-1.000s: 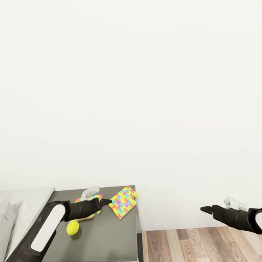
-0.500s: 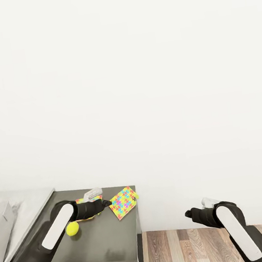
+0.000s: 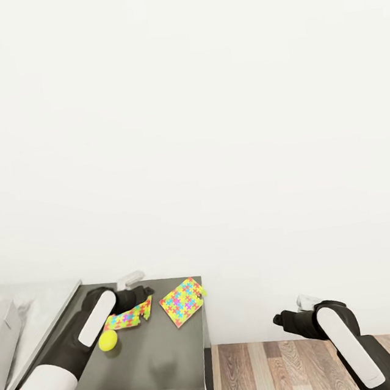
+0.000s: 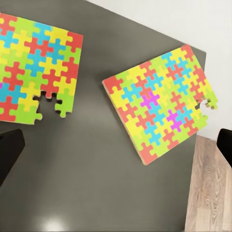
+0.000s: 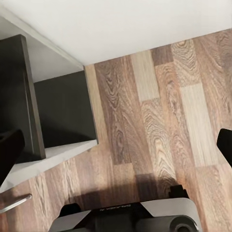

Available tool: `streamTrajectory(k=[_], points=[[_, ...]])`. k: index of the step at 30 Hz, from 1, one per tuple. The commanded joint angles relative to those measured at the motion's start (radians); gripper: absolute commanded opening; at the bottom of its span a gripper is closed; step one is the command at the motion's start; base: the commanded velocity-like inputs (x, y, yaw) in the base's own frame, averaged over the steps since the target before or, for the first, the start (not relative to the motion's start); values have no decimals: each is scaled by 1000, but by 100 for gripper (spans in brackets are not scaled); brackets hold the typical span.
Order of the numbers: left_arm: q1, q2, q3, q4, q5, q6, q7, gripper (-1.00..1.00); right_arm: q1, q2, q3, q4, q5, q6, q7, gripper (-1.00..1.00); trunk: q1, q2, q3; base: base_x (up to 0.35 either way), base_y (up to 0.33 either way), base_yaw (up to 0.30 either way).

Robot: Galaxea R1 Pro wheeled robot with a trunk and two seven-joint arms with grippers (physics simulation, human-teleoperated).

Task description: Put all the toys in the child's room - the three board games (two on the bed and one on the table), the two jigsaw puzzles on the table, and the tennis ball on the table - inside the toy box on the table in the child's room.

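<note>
So the left gripper (image 3: 143, 290) is hanging over the dark grey corner section of the table (image 3: 161, 359), fingers spread wide and holding nothing; in the left wrist view both fingertips sit way out at the frame edges with bare tabletop between them. One jigsaw puzzle (image 3: 128, 317) lies flat right under the wrist, just at the gripper's 6 o'clock in the head view, with a notch missing on one edge. The second jigsaw puzzle (image 3: 182, 301) lies at about 4 o'clock from the gripper, near the table's far right corner, close to the first but not touching. The tennis ball (image 3: 108, 340) sits at 7 o'clock, beside the forearm. The right gripper (image 3: 278, 319) hovers over the wood plank floor (image 3: 273, 369), well apart from the table, also opened wide and empty.
</note>
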State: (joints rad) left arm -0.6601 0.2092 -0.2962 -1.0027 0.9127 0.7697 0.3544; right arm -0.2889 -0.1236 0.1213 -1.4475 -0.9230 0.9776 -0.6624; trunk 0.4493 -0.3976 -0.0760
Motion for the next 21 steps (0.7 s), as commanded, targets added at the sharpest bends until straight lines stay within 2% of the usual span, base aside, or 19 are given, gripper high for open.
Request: streamTrajectory(k=[1,14,18,20,21], points=[[-2,1,-3,8,9,-12,9,100,-1,-1,1,-1,-9,1,-10,100,1,-2,-2,0,0,0],[-3,-9,-15,27,3,-41,13,100,-1,-1,-1,-1,-12,1,-10,100,1,-2,-2,5,-4,0],[-3,-34,-36,27,-26,-42,15,100,-1,-3,-1,-1,-15,1,-7,100,1,-2,-2,108,-177,0],[-3,-42,-47,27,-63,-43,14,100,-1,-4,-2,-1,-16,1,-6,100,1,-2,-2,90,-142,0],[-3,-43,-48,27,-69,-43,14,100,-1,-4,-2,-1,-17,1,-6,100,1,-2,-2,51,-79,0]])
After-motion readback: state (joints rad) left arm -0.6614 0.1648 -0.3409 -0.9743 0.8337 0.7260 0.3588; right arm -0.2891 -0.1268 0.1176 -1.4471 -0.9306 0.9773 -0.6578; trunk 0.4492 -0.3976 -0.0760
